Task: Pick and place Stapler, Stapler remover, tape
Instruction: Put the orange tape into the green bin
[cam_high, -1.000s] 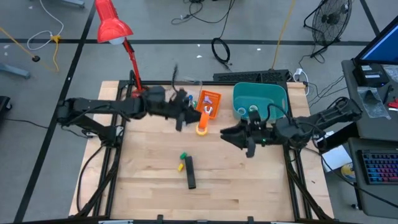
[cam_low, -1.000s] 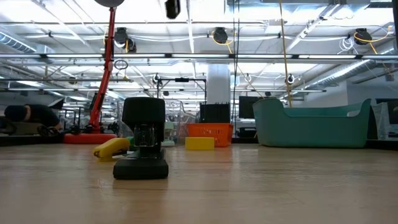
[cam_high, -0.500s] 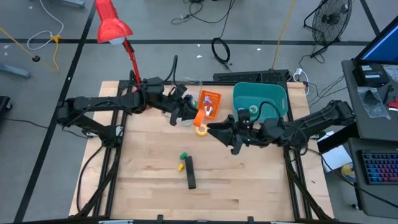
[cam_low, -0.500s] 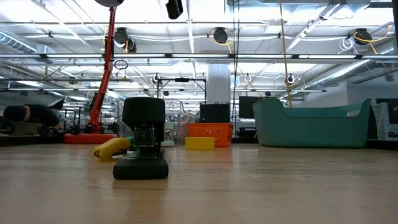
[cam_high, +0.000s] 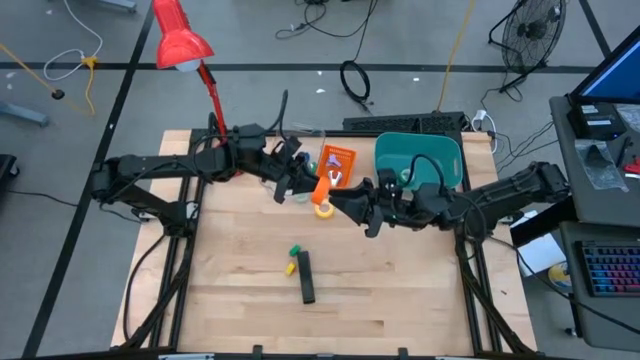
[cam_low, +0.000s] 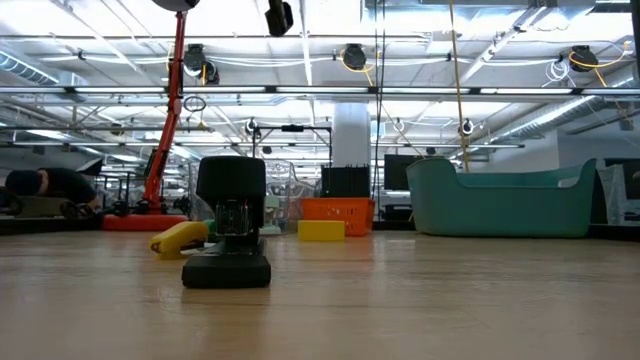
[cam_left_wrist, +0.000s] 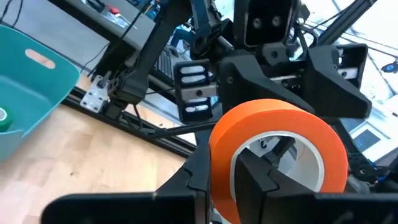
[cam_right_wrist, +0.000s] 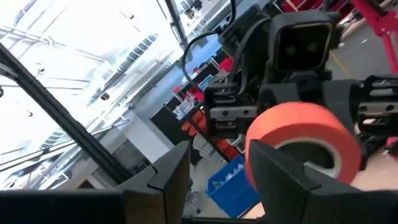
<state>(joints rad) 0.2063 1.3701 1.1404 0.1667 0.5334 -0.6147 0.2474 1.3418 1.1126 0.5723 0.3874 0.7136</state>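
1. The left claw (cam_high: 310, 192) is hanging above the back middle of the bench (cam_high: 240, 300), clamped on the orange tape roll (cam_high: 321, 190); in the left wrist view its fingers (cam_left_wrist: 258, 180) are pinching the roll's wall, one inside the pale centre and one outside.
2. Just to its right, the right claw (cam_high: 345, 203) is reaching in toward the same roll with its fingers (cam_right_wrist: 280, 168) standing apart, one at the roll's edge; whether it is already touching cannot be told. This is looking like a hand-over in mid-air.
3. To do it well, the right claw should be taking the free part of the ring, away from the left fingers, and closing firmly before the left one is letting go; a release too soon would be risking a drop onto the bench.
4. Further right, the teal bin (cam_high: 440, 150) is standing at the back edge with a green roll (cam_high: 408, 176) inside; it is probably the goal, so the carry is short.
5. Toward the front, the black stapler (cam_high: 306, 277) is lying on the bench with small green and yellow pieces touching its far end, still waiting.
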